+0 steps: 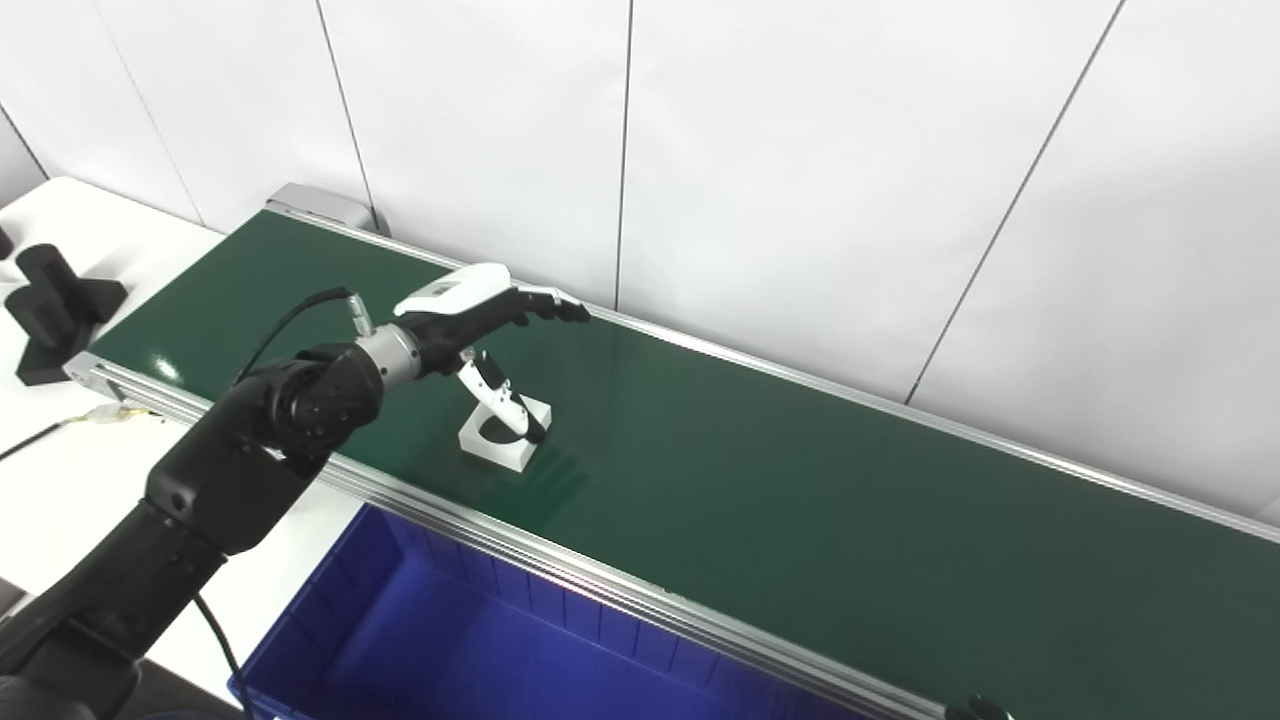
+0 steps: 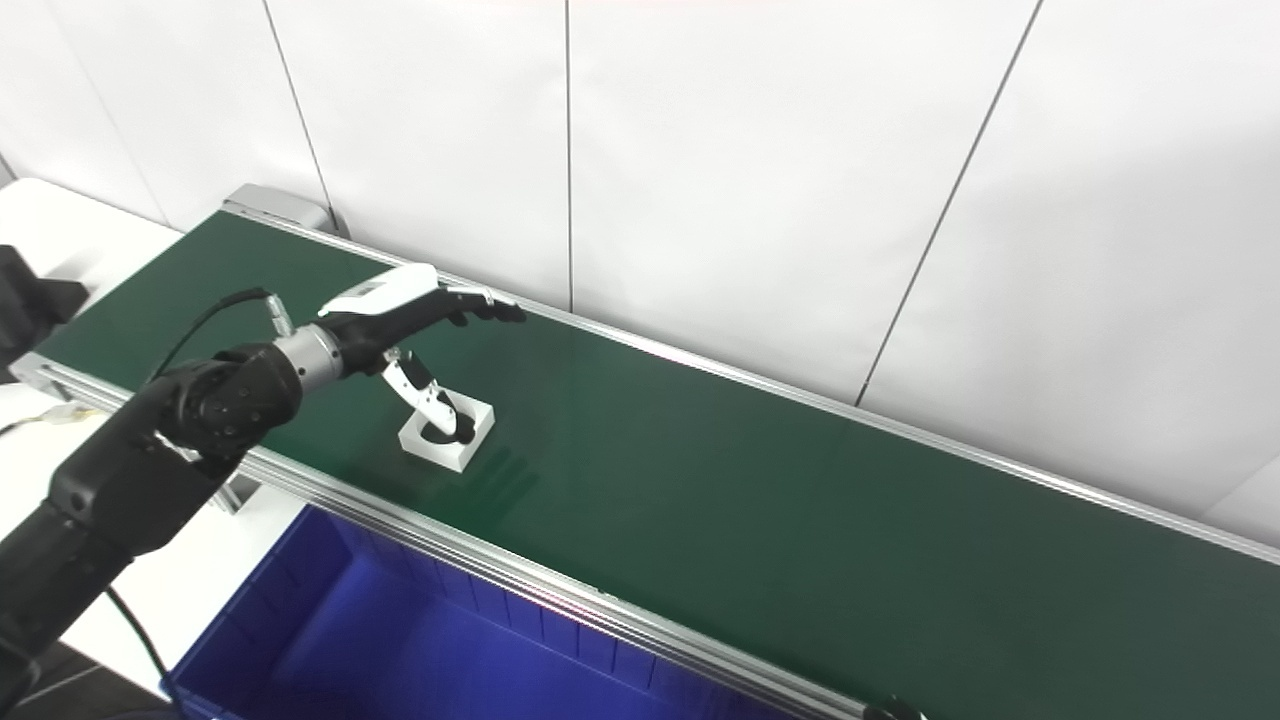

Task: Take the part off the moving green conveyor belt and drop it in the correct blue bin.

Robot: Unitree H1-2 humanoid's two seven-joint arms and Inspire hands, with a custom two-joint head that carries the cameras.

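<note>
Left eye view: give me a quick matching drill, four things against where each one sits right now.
Things:
1. white part
2. blue bin
3. left hand
4. black block

Places:
A. on the white table, left of the belt
B. on the green belt
C. below the belt's near rail
D. above the belt, fingers spread, thumb reaching down to the part

Pairs: 1-B, 2-C, 3-D, 4-A
</note>
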